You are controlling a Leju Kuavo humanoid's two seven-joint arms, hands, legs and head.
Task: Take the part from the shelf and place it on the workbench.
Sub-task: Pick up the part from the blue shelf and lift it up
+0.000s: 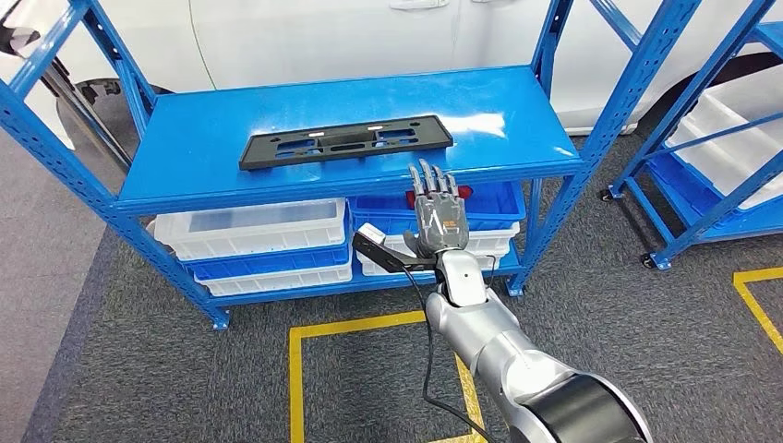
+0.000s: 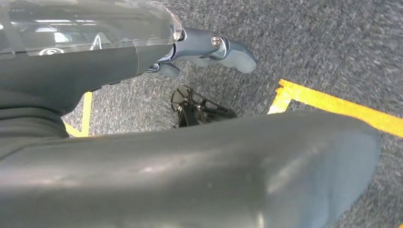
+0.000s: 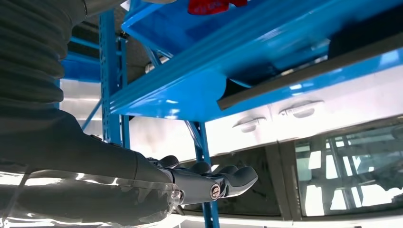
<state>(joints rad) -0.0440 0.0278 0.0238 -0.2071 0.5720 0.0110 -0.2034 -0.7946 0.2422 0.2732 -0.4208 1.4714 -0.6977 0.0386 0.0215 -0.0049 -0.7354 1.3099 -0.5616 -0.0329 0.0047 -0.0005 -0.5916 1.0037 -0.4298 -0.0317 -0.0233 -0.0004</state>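
Note:
The part (image 1: 346, 141) is a long flat black plastic bracket lying across the blue top shelf (image 1: 480, 101), near its front edge. My right hand (image 1: 436, 215) is raised just in front of the shelf's front edge, below the part's right end, fingers straight and spread, holding nothing. In the right wrist view the part's dark edge (image 3: 304, 71) shows against the blue shelf (image 3: 190, 99), and my right hand's fingers (image 3: 223, 183) are apart from it. My left hand (image 2: 209, 47) hangs over the grey carpet with nothing in it.
White and blue bins (image 1: 258, 235) fill the lower shelf level. A second blue rack (image 1: 711, 148) with white bins stands at right. A white car (image 1: 351, 37) is behind the shelf. Yellow floor tape (image 1: 355, 325) marks the grey carpet in front.

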